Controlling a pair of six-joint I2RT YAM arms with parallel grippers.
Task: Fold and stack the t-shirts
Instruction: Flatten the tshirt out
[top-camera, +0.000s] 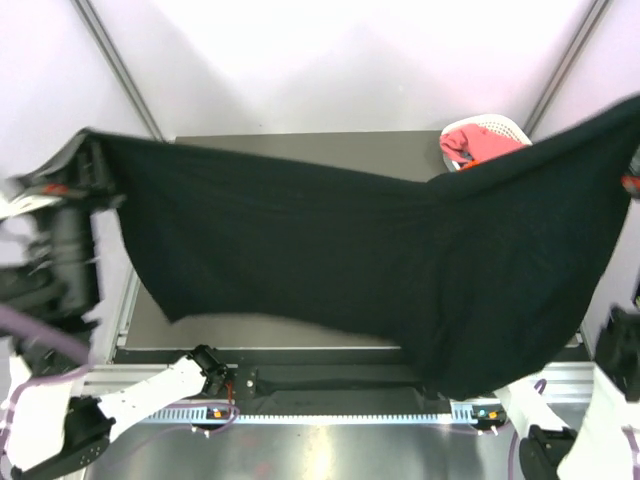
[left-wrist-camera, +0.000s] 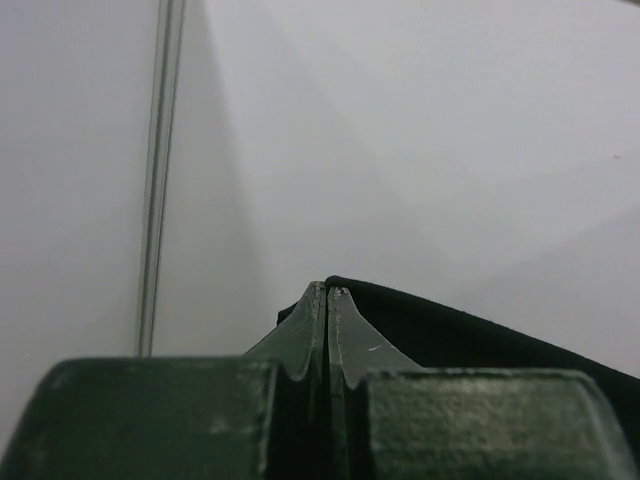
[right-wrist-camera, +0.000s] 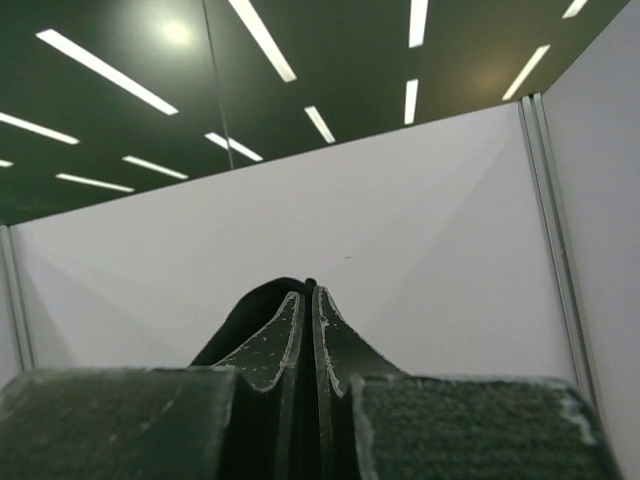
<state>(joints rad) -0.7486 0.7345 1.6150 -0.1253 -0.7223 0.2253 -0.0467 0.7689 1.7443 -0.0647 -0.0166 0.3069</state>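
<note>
Bright, even light washes the walls (top-camera: 330, 60) pale in the top view, the black shirt (top-camera: 350, 250) swallows all detail, the left arm (top-camera: 62, 250) smears with blur, and the right wrist view shows ceiling strip lights (right-wrist-camera: 265, 40) beside a soft glare spot.

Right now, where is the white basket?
In the top view, the white basket sits at the far right corner of the table, just behind the stretched black t-shirt.

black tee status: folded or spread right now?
Spread. The black t-shirt hangs stretched between the left hand and right hand, each shut on its upper edge, wide over the table; no fold visible.
</note>
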